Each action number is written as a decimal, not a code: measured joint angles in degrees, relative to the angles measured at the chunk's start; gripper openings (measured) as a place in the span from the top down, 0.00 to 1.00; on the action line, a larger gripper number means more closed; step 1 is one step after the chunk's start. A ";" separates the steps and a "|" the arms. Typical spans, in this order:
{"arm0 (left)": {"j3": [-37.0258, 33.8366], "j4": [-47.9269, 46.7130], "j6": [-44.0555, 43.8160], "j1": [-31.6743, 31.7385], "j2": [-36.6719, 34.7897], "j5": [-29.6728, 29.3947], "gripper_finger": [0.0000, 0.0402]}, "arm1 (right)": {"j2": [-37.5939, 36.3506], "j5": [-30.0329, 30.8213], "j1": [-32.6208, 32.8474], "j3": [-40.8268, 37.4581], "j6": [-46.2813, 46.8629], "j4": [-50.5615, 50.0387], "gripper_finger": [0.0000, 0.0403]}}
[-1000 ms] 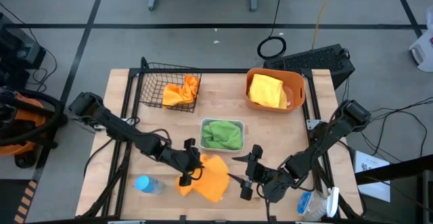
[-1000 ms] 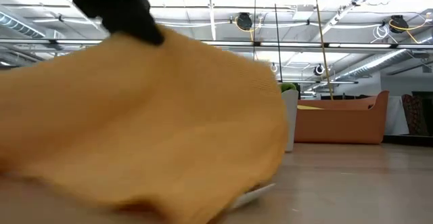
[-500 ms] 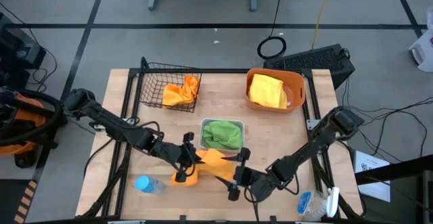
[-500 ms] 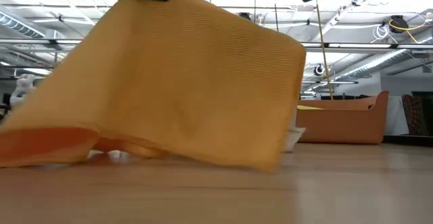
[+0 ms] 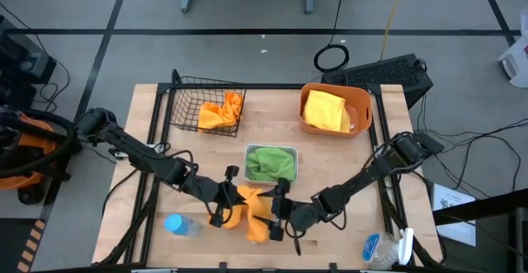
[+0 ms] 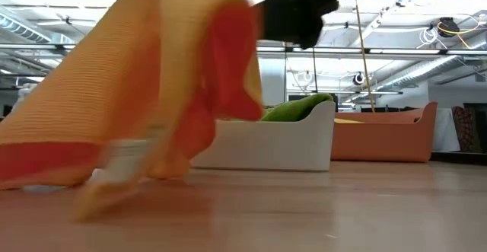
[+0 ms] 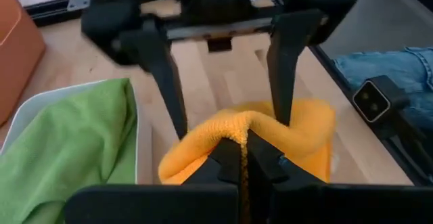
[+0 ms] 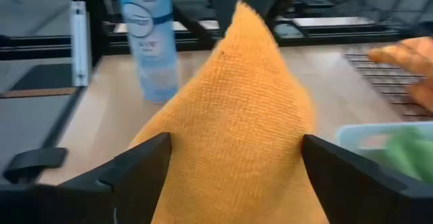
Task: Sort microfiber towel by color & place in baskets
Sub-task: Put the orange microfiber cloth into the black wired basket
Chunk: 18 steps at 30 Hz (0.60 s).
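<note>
An orange towel (image 5: 250, 215) stands bunched into a peak near the table's near edge, its lower edge (image 6: 91, 180) on the wood. My left gripper (image 5: 223, 204) is shut on it from the left. My right gripper (image 5: 278, 213) is open at the towel's right side, one finger on either side of the peak (image 8: 237, 109); I cannot tell whether they touch it. The black wire basket (image 5: 186, 100) holds an orange towel (image 5: 221, 112). A yellow towel (image 5: 324, 110) lies in the orange tub (image 5: 363, 108), a green towel (image 5: 270, 164) in the white tray (image 5: 290, 151). My left gripper pinches a raised fold of the orange towel (image 7: 245, 124) between its two fingers, at the top of the peak. The fingers come from the table's left, slanting down. The towel hangs slack below them, and its lower part rests on the table.
A blue-capped plastic bottle (image 5: 178, 224) lies left of the held towel near the front edge. A second bottle (image 5: 380, 248) sits just inside the table's right front corner. Bare wood shows between tray and tub and along the right side.
My right gripper has moved toward the table's left, up to the orange towel, and now straddles it. My left gripper has pulled the towel up: it already hung partly lifted and now stands gathered into a peak, its lower edge still down.
</note>
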 joint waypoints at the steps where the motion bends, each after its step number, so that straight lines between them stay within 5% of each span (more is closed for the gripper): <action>1: 0.00 0.07 0.45 -0.04 0.00 0.02 0.99 | 0.32 -1.72 -0.49 0.00 -0.18 0.96 0.21; 7: -0.02 4.00 5.79 -0.04 0.00 -0.22 0.99 | 2.13 -11.95 -3.45 0.02 0.51 7.73 0.40; 15: -0.07 10.61 12.18 -0.01 0.00 -0.72 0.97 | 2.17 -16.10 -5.55 0.02 0.62 8.08 0.93; 18: -0.07 9.14 9.49 -0.03 0.00 -0.77 0.97 | 2.17 -16.07 -5.31 0.02 -0.72 7.80 0.96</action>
